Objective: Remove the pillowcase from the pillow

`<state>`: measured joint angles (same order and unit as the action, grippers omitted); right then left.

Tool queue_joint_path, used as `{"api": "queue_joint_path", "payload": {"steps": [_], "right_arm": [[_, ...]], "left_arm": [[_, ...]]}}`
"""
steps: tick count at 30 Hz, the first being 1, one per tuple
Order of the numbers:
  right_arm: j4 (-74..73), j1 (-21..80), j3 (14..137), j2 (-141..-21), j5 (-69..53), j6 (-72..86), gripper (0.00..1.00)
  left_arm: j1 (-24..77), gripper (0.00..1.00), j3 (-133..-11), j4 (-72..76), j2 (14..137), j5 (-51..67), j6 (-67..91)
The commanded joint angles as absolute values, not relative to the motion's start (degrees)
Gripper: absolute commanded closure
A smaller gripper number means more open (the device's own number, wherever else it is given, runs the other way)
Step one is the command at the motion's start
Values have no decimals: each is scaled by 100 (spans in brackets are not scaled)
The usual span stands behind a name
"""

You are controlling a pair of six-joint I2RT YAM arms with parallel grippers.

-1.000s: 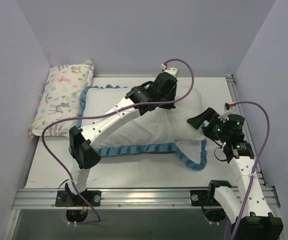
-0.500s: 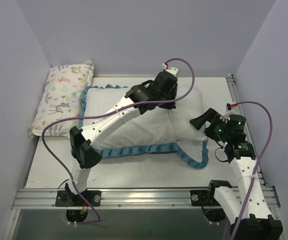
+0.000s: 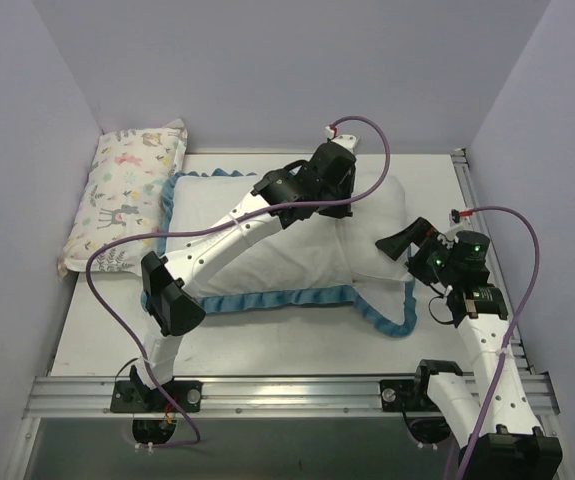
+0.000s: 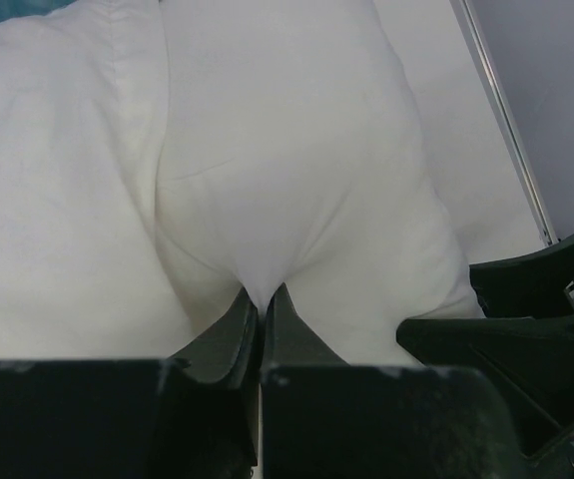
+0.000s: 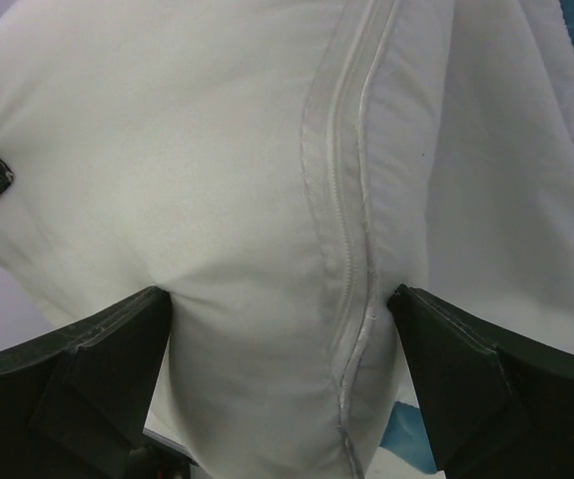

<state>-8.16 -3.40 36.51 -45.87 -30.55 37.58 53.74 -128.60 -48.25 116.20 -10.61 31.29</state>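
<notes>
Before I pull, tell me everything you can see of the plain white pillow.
The pillow is plump, plain white, smooth cloth, its right end held up off the table. Only its right end shows, sticking out of the pillowcase; the rest is hidden inside. A zipped seam runs across that end. The left gripper is shut, apparently pinching a fold of its top beside the case's hem. The right gripper is open, fingers straddling the end.
</notes>
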Motion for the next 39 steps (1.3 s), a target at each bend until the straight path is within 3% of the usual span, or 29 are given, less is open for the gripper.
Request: {"api": "queue_joint_path", "payload": {"steps": [1,3,6,7,10,11,13,14,15,16,18,19,22,27,32,39], "right_arm": [[-686,-281,3586,-4623,-3576,4051,0],[-572,-203,3647,-4632,-3630,4095,0],[-623,-62,3770,-4675,-3385,4096,14],[-659,-35,3892,-4737,-3332,4026,29],[-826,-35,4086,-5018,-3147,3885,55],[-870,-35,4200,-5079,-3025,3806,76],[-940,95,4315,-5247,-2831,3744,96],[-975,105,4455,-5299,-2726,3683,100],[-1071,114,4543,-5387,-2455,3639,100],[-1124,132,4640,-5449,-2313,3613,100],[-1291,132,4965,-5632,-1962,3499,100],[-1327,149,5079,-5695,-1873,3455,100],[-1450,158,5387,-5915,-1522,3340,100],[-1731,141,5783,-6187,-898,3068,100],[-1872,26,6266,-6416,-668,2953,100],[-2013,237,6618,-6574,-616,2892,100]], "left_arm": [[5554,100,-13342,-3797,11505,-1213,3208],[5616,100,-13211,-3744,11557,-1187,3234],[5704,100,-12973,-3534,11593,-1046,3269],[5739,100,-12964,-3481,11619,-1020,3252],[5801,100,-13069,-3480,11751,-791,3147],[5809,100,-13087,-3489,11760,-748,3138],[5801,100,-13104,-3480,11777,-730,3042],[5783,100,-13139,-3515,11769,-729,2998],[5775,98,-13148,-3524,11742,-729,2962],[5757,81,-13166,-3533,11716,-747,2901],[5687,61,-13192,-3612,11594,-747,2839],[5660,45,-13192,-3656,11541,-747,2734],[5599,25,-13096,-3726,11260,-738,2471],[5590,19,-12193,-3946,10252,-1430,2390],[5388,18,-9561,-3981,8721,-3205,3303],[4571,11,-6840,-3798,6813,-3112,4114]]}}
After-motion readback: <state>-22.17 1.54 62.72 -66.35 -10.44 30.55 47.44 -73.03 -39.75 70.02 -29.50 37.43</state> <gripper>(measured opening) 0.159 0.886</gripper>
